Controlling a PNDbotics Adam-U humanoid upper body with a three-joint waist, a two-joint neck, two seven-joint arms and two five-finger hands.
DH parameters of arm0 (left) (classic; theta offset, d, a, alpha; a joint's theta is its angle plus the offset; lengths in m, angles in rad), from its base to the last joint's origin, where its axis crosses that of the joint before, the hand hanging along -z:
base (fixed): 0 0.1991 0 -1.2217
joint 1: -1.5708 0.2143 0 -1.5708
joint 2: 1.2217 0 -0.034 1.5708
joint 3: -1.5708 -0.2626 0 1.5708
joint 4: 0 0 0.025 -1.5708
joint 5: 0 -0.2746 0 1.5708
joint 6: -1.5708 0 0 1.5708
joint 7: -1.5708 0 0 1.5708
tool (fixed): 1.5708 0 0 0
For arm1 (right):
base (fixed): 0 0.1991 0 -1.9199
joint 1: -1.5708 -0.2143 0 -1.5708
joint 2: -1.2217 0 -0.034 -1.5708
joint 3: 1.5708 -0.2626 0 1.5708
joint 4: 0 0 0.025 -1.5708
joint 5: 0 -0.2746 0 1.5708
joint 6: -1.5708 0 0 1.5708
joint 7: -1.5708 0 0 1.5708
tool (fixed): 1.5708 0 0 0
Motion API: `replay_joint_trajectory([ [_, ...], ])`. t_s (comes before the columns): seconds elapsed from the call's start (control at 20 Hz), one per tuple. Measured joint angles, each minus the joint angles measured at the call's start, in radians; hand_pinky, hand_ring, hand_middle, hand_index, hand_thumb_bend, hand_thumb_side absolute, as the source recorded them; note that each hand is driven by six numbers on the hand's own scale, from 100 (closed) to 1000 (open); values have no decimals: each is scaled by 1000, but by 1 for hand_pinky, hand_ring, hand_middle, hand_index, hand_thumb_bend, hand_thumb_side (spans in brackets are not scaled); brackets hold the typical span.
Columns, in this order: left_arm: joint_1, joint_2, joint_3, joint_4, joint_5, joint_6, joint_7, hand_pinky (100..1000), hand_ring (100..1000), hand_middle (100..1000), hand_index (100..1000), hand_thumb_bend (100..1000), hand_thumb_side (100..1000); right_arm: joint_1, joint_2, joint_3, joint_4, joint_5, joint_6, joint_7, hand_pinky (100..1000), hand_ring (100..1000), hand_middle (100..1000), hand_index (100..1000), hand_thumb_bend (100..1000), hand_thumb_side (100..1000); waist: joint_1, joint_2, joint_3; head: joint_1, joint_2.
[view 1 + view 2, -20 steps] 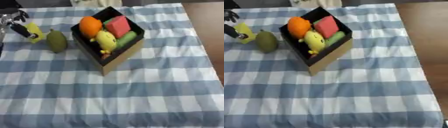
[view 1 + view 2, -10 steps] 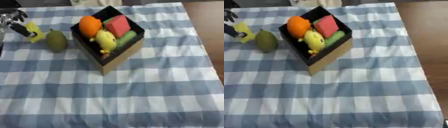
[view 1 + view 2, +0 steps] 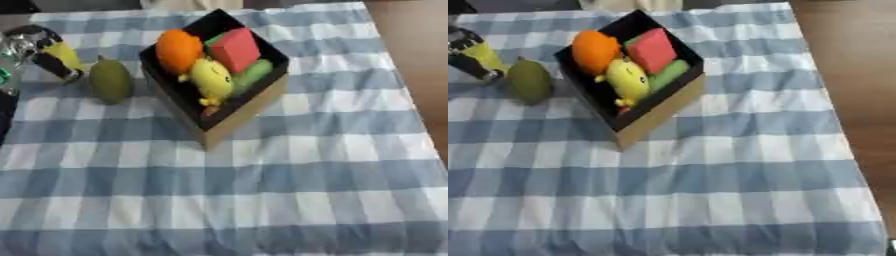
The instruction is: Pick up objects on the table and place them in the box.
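Right of where the robot hand [image 3: 39, 50] curls — seemingly round a yellow object [image 3: 63, 52] — sits the box [image 3: 241, 112].

A soft blue-and-white checked cloth [image 3: 262, 185] covers the table, lightly rumpled. The box [image 3: 249, 112] looks like plain brown cardboard outside and matt black inside. The green fruit [image 3: 111, 81] beside it has a dull, smooth skin, and bare brown wood [image 3: 850, 60] shows past the cloth's edge.

Almost nothing has changed: the left hand [image 3: 39, 47] at ten o'clock has stayed on the yellow object [image 3: 66, 54].
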Motion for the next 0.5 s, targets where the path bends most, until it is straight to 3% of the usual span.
replay_joint_trajectory([
  [0.1,0,0,0,6,0,3,2,939,912,774,907,441,208,0,1,0,0,3,0,0,1000,1000,301,999,100,470,0,1,-1,0,-1],
  [0.35,0,0,0,12,0,8,6,909,854,660,853,324,123,0,2,0,0,4,2,2,1000,1000,296,1000,100,470,0,1,0,0,-2],
  [0.5,-1,0,1,12,4,15,8,875,793,538,821,192,100,0,3,0,0,5,2,2,1000,1000,295,1000,100,470,0,1,0,0,-2],
])
